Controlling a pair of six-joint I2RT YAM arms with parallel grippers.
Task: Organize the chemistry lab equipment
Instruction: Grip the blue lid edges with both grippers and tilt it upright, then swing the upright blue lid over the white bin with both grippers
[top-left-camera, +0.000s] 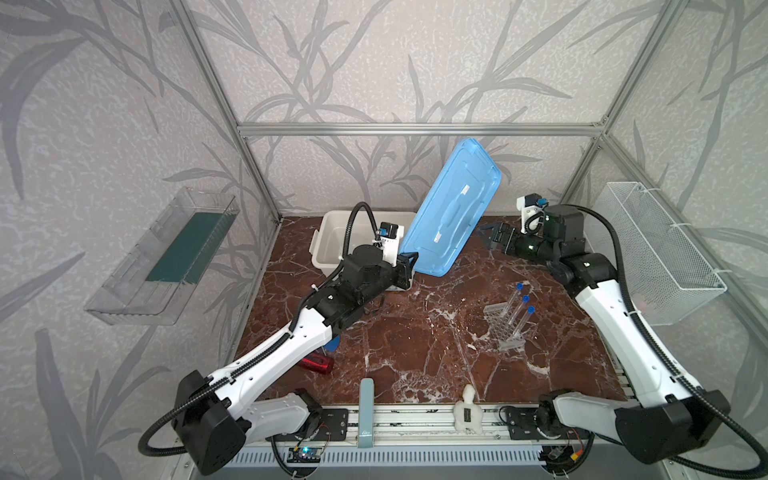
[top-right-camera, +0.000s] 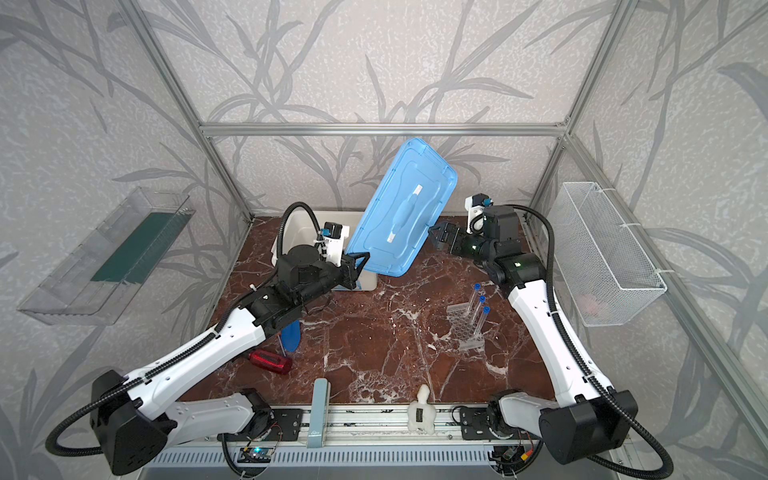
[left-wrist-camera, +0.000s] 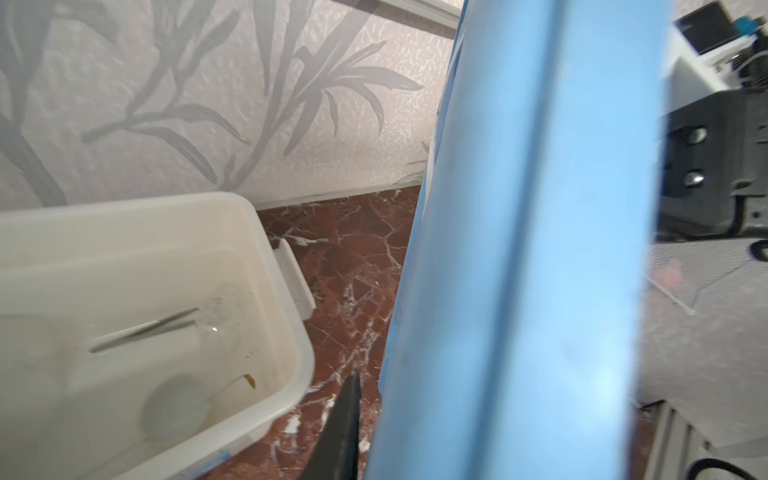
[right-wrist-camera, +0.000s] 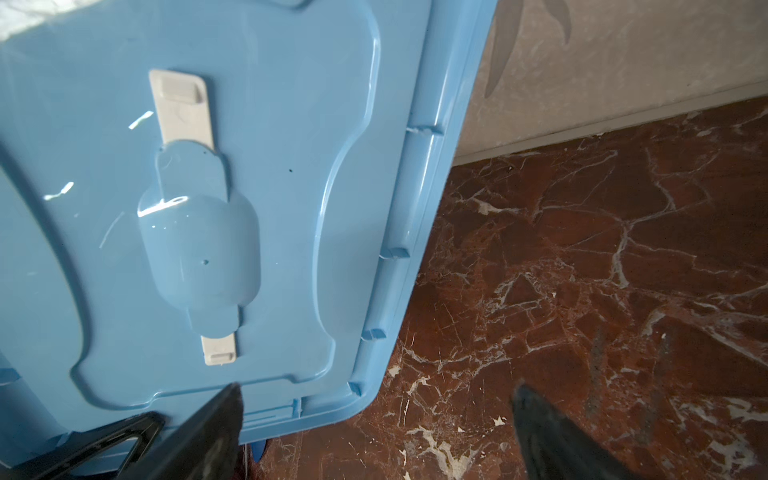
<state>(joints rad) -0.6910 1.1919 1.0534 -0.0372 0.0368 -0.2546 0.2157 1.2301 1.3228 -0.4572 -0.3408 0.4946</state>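
Note:
A blue lid (top-left-camera: 451, 208) (top-right-camera: 401, 212) is held up tilted in the air beside the open white bin (top-left-camera: 328, 232) (left-wrist-camera: 257, 216). My left gripper (top-left-camera: 409, 262) is shut on the lid's lower corner. In the left wrist view one finger (left-wrist-camera: 345, 428) shows beside the lid (left-wrist-camera: 519, 249); the other finger is hidden behind it. My right gripper (top-left-camera: 492, 237) (right-wrist-camera: 378, 395) is open, just off the lid's right edge and touching nothing. Grey metal tweezers (left-wrist-camera: 145, 328) and a small white round dish (left-wrist-camera: 176, 405) lie in the bin. Three blue-capped test tubes (top-left-camera: 517, 307) stand in the clear rack (top-left-camera: 505, 328).
A red-handled tool (top-right-camera: 270, 361) and a blue trowel (top-right-camera: 291, 336) lie under my left forearm. A white wire basket (top-left-camera: 660, 253) hangs on the right wall and a clear shelf (top-left-camera: 162, 257) on the left wall. Marble tabletop (top-left-camera: 415, 332) lies between the arms.

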